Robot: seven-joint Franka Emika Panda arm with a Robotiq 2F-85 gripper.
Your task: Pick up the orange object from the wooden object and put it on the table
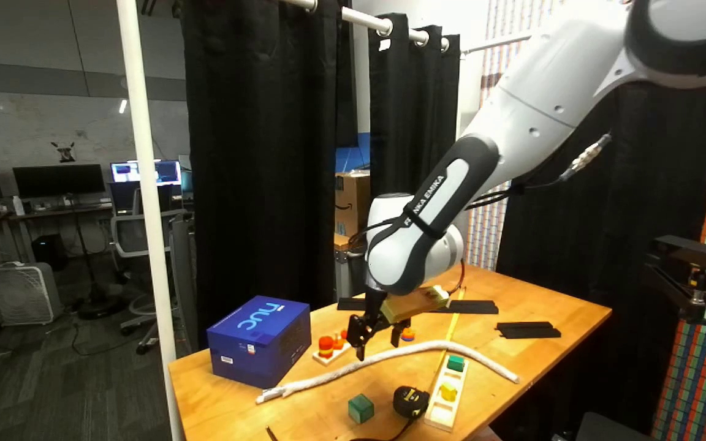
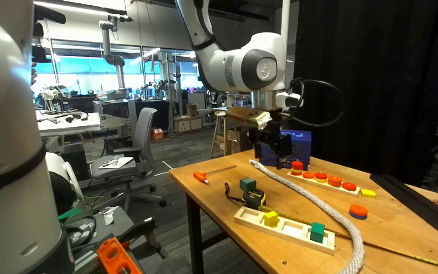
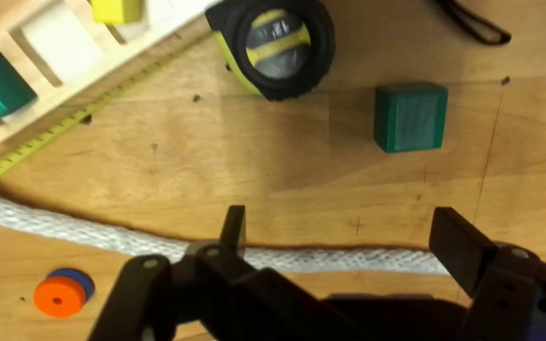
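Observation:
A pale wooden strip on the table carries several orange-red discs, some on yellow ones. In an exterior view the strip stands beside the blue box, partly behind my gripper. It is out of the wrist view. Another orange disc lies on a blue disc directly on the table; the orange disc also shows in the wrist view. My gripper is open and empty above the table, over the white rope. In both exterior views the gripper hangs near the strip's blue-box end.
A white rope curves across the table. A tape measure with its tape drawn out, a green block and a wooden tray with blocks stand nearer the edge. A blue box stands at the corner. A screwdriver lies behind.

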